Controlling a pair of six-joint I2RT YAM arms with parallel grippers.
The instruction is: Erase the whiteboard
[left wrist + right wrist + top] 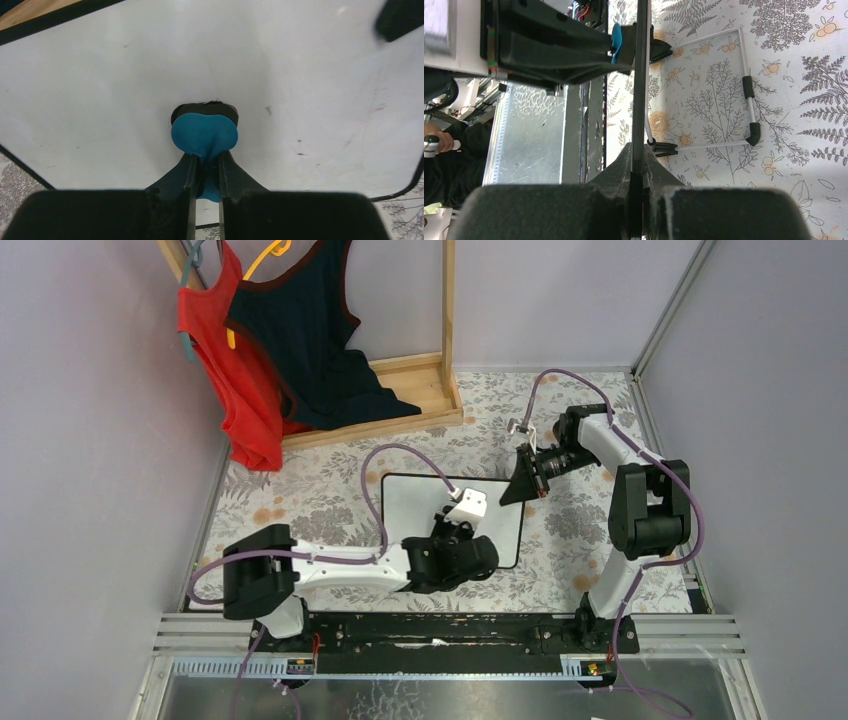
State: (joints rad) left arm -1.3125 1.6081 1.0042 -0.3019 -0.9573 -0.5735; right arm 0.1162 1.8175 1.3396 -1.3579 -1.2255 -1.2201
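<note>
The whiteboard stands on the floral table, white with a thin black frame. In the left wrist view its face looks wiped, with only faint red specks at the right. My left gripper is shut on a small blue-black eraser and presses it against the board; it is hidden in the top view. My right gripper is shut on the board's edge, seen edge-on, at its upper right corner. The board's wire stand rests on the cloth behind it.
A wooden rack with a red top and a dark top stands at the back left. Grey walls close in both sides. A metal rail runs along the near edge.
</note>
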